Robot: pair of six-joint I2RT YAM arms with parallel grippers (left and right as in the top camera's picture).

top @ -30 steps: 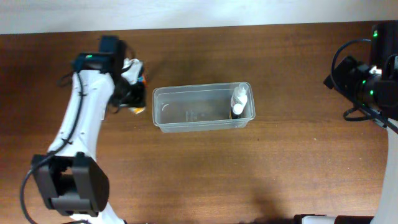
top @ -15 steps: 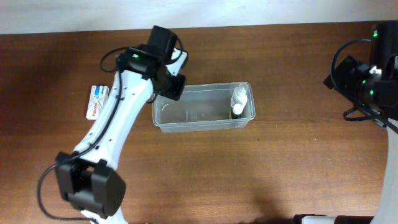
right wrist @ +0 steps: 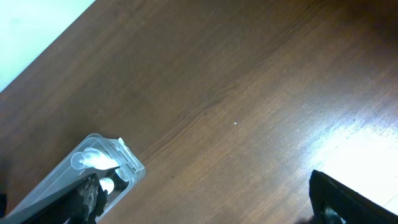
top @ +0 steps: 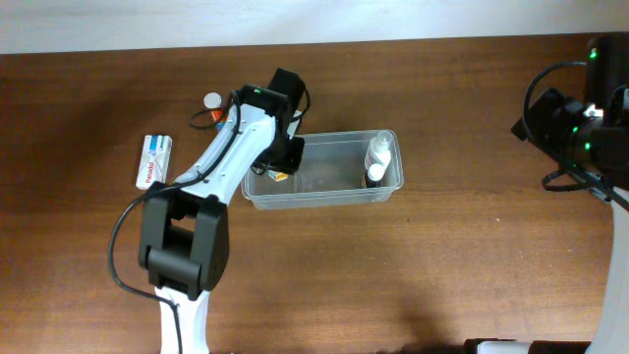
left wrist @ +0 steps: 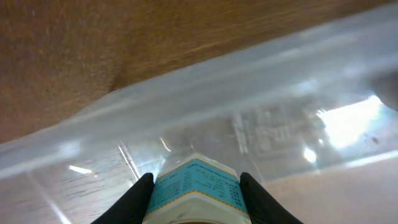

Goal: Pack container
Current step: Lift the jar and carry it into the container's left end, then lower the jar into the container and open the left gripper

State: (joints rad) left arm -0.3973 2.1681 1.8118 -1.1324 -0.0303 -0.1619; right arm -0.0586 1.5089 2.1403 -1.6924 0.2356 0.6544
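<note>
my left pincer grips a small teal-labelled bottle over the clear rectangular plastic container, one white bottle already inside; the red-and-white box left of it is not yet packed.

A dark brown wooden table fills nearly the whole overhead frame, and its far edge runs along the top under a pale strip. The clear container stands on it just above centre, long side across the frame. A small white box with red and blue print lies left of it, apart. A small white-capped item sits above and between them.
</note>
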